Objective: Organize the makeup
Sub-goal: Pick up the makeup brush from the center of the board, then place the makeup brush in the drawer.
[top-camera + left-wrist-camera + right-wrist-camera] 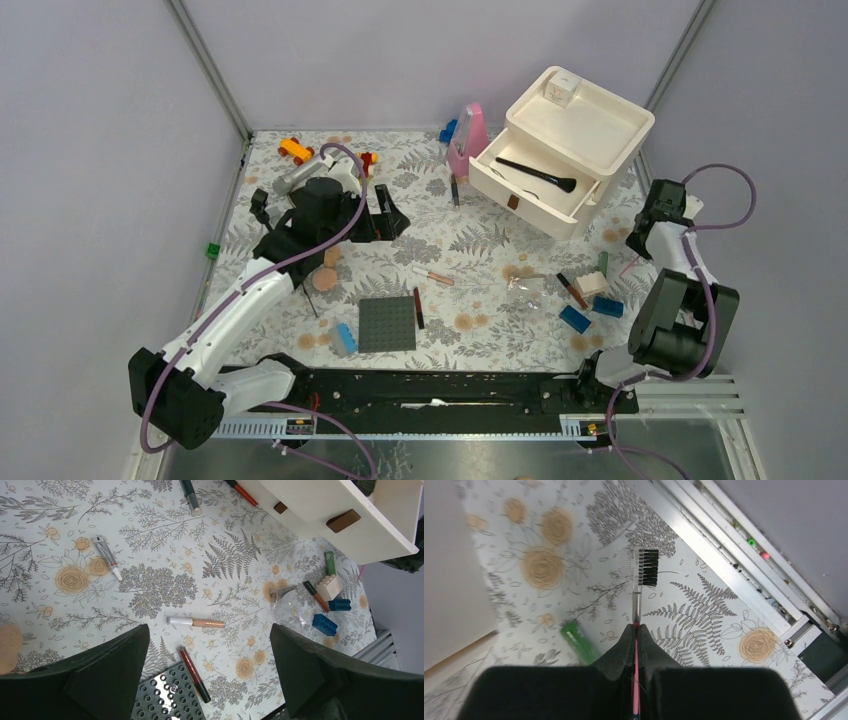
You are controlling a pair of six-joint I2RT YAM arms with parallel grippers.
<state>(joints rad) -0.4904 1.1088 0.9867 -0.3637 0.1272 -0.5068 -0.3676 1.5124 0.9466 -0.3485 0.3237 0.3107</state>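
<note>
My right gripper (635,629) is shut on the pink handle of a small brow brush with a black-bristled comb head (644,567), and holds it just above the table right of the white drawer box (590,120). Its open drawer (500,185) holds a black brush (535,175). My left gripper (209,630) is open and empty, above the mid-left table (380,215). Below it lie a peach-and-white stick (196,622) and a red-and-black stick (195,667). Two peach puffs (324,279) lie by the left arm. Another red-and-black stick (572,290) and a cream block (592,283) lie at the right.
A grey studded plate (387,323) and a blue brick (345,338) lie near the front. Blue bricks (575,318), a green stick (580,641) and a clear wrapper (525,285) lie at the right. A pink object (467,140) stands by the drawer box. A metal rail (734,570) runs along the right edge.
</note>
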